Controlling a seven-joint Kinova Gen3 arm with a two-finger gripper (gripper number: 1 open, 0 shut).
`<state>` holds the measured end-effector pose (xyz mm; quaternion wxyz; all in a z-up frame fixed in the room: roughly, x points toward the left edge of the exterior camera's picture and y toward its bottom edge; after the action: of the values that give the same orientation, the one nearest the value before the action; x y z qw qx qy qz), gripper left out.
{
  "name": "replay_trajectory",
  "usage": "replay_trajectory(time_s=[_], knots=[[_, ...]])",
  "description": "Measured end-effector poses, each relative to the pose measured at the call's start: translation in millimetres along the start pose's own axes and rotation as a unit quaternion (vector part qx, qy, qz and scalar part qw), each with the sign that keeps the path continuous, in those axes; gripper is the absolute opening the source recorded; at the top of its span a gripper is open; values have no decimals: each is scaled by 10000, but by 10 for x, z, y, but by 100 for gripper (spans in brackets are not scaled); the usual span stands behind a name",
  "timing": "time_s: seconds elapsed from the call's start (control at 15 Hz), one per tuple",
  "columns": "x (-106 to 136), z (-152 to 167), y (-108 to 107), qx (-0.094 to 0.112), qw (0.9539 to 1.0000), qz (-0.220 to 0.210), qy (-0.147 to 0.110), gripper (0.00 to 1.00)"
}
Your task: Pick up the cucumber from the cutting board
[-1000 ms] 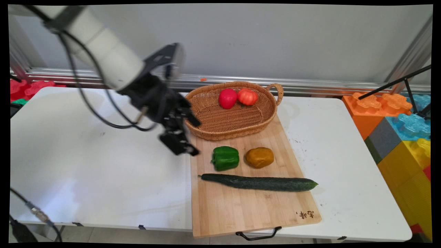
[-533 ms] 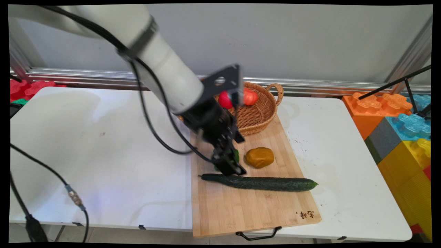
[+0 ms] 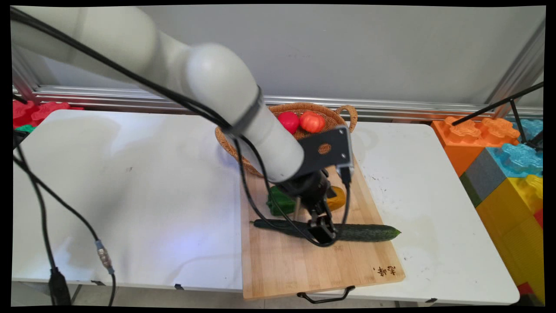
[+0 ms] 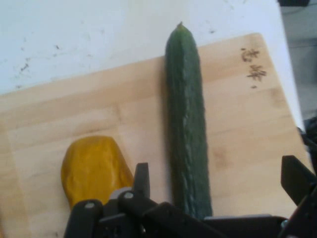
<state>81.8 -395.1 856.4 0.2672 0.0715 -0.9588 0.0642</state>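
Note:
My black gripper (image 3: pixel 323 230) hangs low over the middle of a long dark green cucumber (image 3: pixel 369 232) that lies across the wooden cutting board (image 3: pixel 295 265). In the hand view the gripper (image 4: pixel 218 183) is open, one fingertip on each side of the cucumber (image 4: pixel 185 114), with nothing held. A yellow-brown potato-like piece (image 4: pixel 94 168) lies just beside the left finger (image 4: pixel 141 179). In the main view the wrist partly hides that yellow-brown piece (image 3: pixel 339 198) and a green bell pepper (image 3: pixel 278 202).
A wicker basket (image 3: pixel 347 114) at the board's far end holds a red fruit (image 3: pixel 288 121) and a tomato (image 3: pixel 312 121). Big coloured toy blocks (image 3: pixel 499 161) stand off the table's right side. Black cables (image 3: pixel 43 208) hang at the left.
The arm swung right from beside the board's left edge, passed over the green pepper, and came down over the cucumber's middle. Nothing on the board moved.

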Motion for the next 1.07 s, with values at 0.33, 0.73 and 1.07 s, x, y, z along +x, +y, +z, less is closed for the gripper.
replay_trajectory(time_s=[0.33, 0.73, 1.07], knots=[[34, 398, 33, 200, 9996, 185, -89, 100], [10, 762, 55, 328, 9990, 209, -222, 100], [-20, 913, 60, 391, 9986, 182, -305, 100]])
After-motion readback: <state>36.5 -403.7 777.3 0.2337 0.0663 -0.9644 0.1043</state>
